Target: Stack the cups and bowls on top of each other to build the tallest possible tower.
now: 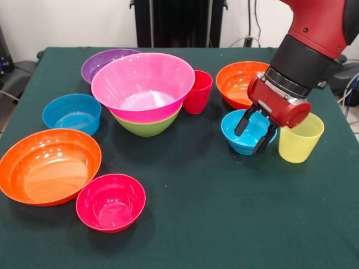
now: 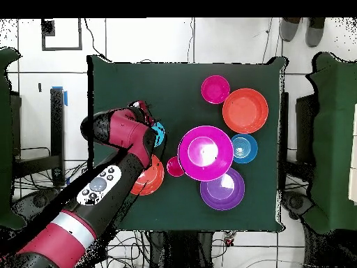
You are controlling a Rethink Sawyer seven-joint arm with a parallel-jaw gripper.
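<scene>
- Your hand (image 1: 255, 136) hangs over the small blue bowl (image 1: 247, 133) at the right of the front view, its two black fingers (image 1: 243, 122) spread apart, one at the bowl's inner left side and one at its near rim; you cannot tell whether either touches the plastic
- The hand grips nothing
- The yellow cup (image 1: 300, 137) stands upright just right of that blue bowl, beside the hand
- Behind the hand, an orange bowl (image 1: 238, 83) sits partly hidden by the wrist
- The tower (image 1: 143, 92) stands well to the left of the hand: the big pink bowl (image 1: 143, 84) nested in the green bowl (image 1: 147, 126)
- The red cup (image 1: 198, 92) stands upright against the tower's right side, between the tower and the hand
- The purple bowl (image 1: 101, 63) lies behind the tower, touching it
- Far from the hand on the green tabletop (image 1: 224, 213) you have a second blue bowl (image 1: 72, 114), a wide orange bowl (image 1: 47, 166) and a small red-pink bowl (image 1: 110, 202), the last two touching
- In the overhead view the arm (image 2: 118, 150) covers most of the blue bowl under the hand
</scene>
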